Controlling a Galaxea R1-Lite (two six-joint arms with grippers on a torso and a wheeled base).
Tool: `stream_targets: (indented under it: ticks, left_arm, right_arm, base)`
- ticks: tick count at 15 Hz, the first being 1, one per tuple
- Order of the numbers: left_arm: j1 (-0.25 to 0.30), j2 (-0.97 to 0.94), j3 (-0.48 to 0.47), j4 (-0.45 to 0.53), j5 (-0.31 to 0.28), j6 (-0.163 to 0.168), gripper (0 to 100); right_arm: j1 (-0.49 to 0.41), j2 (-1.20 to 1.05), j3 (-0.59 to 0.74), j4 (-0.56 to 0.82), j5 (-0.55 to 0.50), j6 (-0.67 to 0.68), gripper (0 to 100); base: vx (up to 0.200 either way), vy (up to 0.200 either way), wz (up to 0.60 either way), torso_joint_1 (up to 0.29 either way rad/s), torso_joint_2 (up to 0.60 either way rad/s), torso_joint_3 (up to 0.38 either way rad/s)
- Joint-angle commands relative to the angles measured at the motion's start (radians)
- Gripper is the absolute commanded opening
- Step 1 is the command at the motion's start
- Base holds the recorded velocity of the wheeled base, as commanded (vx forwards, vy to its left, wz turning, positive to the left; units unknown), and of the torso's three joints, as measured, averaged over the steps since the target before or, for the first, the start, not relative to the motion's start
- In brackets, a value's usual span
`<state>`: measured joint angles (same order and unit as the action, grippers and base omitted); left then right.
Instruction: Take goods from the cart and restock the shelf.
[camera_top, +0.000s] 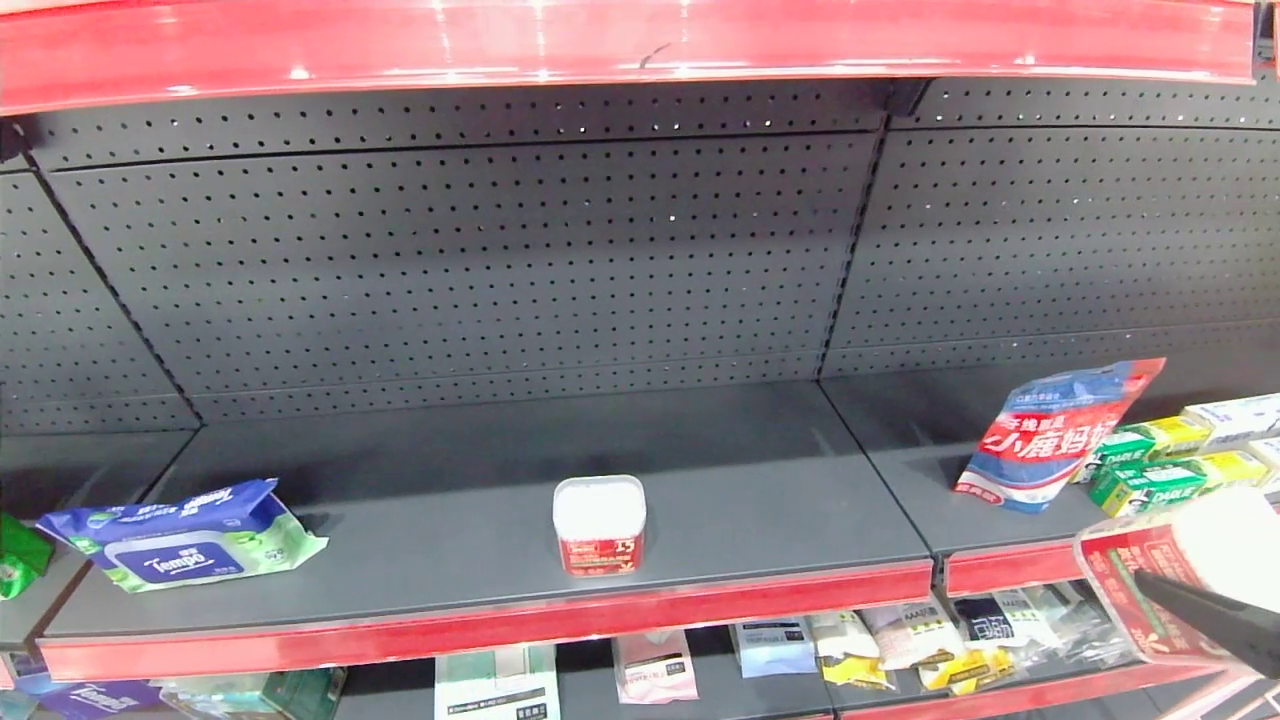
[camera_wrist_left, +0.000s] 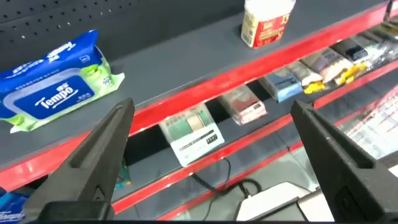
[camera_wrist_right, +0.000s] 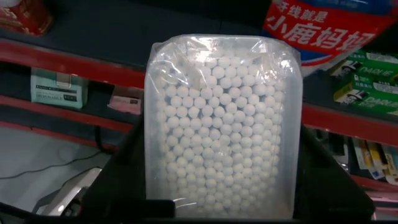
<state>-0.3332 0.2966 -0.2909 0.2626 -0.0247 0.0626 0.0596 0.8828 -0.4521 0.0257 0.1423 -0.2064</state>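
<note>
Plainly, the right tool (camera_wrist_right: 222, 143) was clamped on a tub (camera_wrist_right: 224, 93) of small white balls, one finger on each long side, with the clear top facing the wrist. The tub hung off the shelf (camera_top: 760, 470), in front of its red lip and not yet over the board. A pouch (camera_top: 1050, 435) and some boxes (camera_top: 1150, 465) stood on the shelf just beyond this tool. Another tub (camera_top: 599, 525) sat upright on the shelf, well off toward the left tool's side. The left tool (camera_wrist_left: 211, 109) was spread wide with nothing in it, below the shelf's lip. The wipes (camera_wrist_left: 53, 93) lay on the shelf ahead of it.

By the look of it, the held tub was light. Its thin plastic walls seemed stiff but would likely flex or crack under a hard squeeze. The glossy film around it probably made it slippery. The flat long sides, about halfway up, looked the best place to hold it, since the corners are rounded and the top may give. Setting it down upright beside the other tub would need a level approach, because a tilted tub could slide in the grip.
</note>
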Motion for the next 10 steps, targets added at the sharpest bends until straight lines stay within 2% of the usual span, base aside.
stream_targets:
  ticks: [1, 3, 7, 10]
  left_arm:
    - [0.0, -0.025, 0.007, 0.0, 0.0, 0.0, 100]
    - [0.0, -0.034, 0.015, -0.002, -0.001, 0.0, 100]
    - [0.0, -0.07, 0.038, -0.005, -0.006, -0.001, 100]
    - [0.002, -0.188, 0.079, -0.005, 0.003, -0.001, 100]
  right_arm:
    - [0.0, 0.013, 0.0, 0.0, 0.0, -0.001, 0]
    - [0.0, 0.019, -0.002, 0.0, 0.002, -0.001, 0]
    - [0.0, 0.035, -0.023, -0.003, 0.0, -0.002, 0]
    - [0.005, 0.14, -0.119, -0.004, 0.002, -0.005, 0]
  base:
    - [0.0, 0.0, 0.6, -0.002, 0.0, 0.007]
    - [0.0, 0.0, 0.6, 0.005, 0.0, 0.007]
    - [0.0, 0.0, 0.0, 0.0, 0.0, 0.0]
    - [0.0, 0.0, 0.0, 0.0, 0.0, 0.0]
